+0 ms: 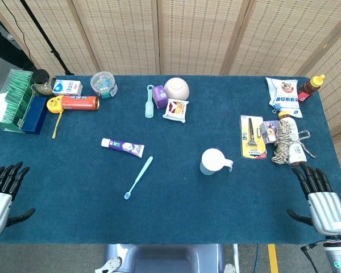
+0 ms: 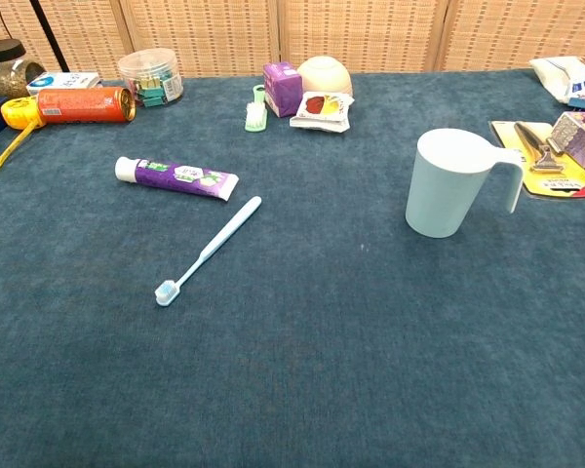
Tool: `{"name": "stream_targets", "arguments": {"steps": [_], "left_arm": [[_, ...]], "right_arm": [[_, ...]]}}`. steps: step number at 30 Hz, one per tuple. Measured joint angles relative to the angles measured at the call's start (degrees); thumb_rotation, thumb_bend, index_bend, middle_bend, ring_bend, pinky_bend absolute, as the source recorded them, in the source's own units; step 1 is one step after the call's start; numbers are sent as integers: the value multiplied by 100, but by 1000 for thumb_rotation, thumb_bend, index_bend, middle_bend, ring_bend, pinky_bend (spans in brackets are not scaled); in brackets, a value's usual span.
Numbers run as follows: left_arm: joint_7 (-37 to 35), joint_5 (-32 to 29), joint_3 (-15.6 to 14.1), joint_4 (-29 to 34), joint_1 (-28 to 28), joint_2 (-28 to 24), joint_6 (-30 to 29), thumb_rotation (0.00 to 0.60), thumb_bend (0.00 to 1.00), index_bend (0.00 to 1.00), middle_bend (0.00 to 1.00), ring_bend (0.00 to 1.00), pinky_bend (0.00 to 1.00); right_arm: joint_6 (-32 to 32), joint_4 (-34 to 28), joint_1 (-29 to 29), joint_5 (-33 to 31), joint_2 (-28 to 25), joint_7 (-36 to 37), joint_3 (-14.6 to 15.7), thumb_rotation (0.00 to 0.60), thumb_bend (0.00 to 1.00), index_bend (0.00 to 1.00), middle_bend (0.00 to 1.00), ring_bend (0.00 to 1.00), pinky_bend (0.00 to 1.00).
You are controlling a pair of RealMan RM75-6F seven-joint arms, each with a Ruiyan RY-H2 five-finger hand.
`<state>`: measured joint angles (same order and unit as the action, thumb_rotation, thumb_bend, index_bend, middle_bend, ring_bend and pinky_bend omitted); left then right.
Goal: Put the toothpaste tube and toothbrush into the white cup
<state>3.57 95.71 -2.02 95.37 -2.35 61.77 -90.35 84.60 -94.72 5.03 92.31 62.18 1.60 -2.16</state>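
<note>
Nearest the robot, the left hand (image 1: 1, 199) hovers at the near left corner of the tabletop (image 1: 176, 205) and the right hand (image 1: 321, 203) at the near right corner. Both have fingers spread apart and hold nothing.

Ahead of the left hand and well off to its right, the toothbrush (image 1: 138, 177) lies flat, bristle end toward the robot. Just beyond its handle tip lies the toothpaste tube (image 1: 123, 147), close but apparently not touching.

The white cup (image 1: 212, 161) stands upright, ahead and to the left of the right hand, well apart from both items, handle pointing right.

Nothing is in the cup, so the task looks unstarted. The next move likely calls for the right hand to reach forward and leftward toward the cup.
</note>
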Motion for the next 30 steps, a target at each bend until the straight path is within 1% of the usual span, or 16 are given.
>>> {"name": "stream_targets", "arguments": {"steps": [3,9,13,16,20,25,30], "left_arm": [[-15,-5,0,5,11,-11,-8,600,19,0,0,0,0],[-23,-37,22,35,7,-32,4,600,19,0,0,0,0],[-23,-110,52,42,-19,-41,65,600,19,0,0,0,0],[-47,-195,86,60,-50,-62,133,600,19,0,0,0,0],[-72,-289,121,77,-91,-86,226,600,19,0,0,0,0],[-136,-341,139,65,-110,-104,265,600,19,0,0,0,0],[-226,-322,131,36,-85,-115,208,600,19,0,0,0,0]], "right_arm": [[-305,10,253,-15,6,224,-90,600,0,0,0,0,0],[-1341,11,1046,-264,22,824,-410,600,0,0,0,0,0],[-2019,100,1643,-534,178,1090,-648,600,0,0,0,0,0],[-2391,187,1940,-757,341,1200,-760,600,0,0,0,0,0],[-2824,273,2239,-1004,513,1283,-844,600,0,0,0,0,0],[-3259,291,2521,-1231,658,1293,-877,600,0,0,0,0,0],[-3466,357,2740,-1497,825,1170,-920,600,0,0,0,0,0]]}}
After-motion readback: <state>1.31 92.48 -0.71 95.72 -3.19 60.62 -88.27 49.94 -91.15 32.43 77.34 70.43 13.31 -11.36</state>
